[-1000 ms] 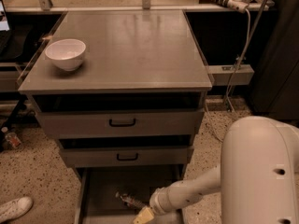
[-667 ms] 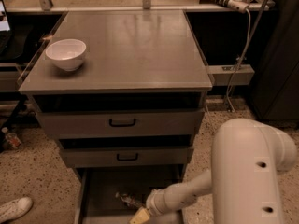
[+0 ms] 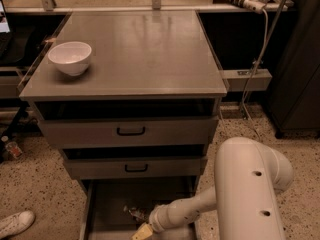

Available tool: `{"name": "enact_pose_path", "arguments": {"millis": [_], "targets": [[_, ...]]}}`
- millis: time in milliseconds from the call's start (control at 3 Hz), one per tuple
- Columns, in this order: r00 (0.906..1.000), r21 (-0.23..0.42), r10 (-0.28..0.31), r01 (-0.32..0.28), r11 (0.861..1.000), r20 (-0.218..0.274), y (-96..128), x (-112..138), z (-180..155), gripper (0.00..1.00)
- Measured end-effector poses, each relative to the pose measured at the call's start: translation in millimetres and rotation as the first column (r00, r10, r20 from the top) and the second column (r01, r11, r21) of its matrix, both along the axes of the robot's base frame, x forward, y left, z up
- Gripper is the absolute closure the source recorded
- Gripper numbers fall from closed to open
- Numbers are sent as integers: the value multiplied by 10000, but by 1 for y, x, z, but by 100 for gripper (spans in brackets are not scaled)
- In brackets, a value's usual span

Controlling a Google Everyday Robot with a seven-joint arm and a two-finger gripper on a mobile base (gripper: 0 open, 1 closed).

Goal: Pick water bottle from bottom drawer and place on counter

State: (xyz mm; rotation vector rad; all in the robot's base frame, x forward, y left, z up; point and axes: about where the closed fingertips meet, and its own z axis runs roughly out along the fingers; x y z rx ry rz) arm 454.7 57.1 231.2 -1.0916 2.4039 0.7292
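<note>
— Where's the hand?
— Down in the bottom drawer, near its front, just beside the water bottle. Open or closed, I cannot tell.
— Touching it?
— Can't tell that. The one bottle lies on the drawer floor, its label too small to read.
— And above?
— Two upper drawers with black handles, one white bowl on the worktop.
</note>
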Motion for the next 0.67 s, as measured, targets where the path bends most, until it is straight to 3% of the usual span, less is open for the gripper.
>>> {"name": "enact_pose_path", "arguments": {"millis": [667], "targets": [[9990, 283, -221, 210, 9994, 384, 21, 21, -51, 0]]}}
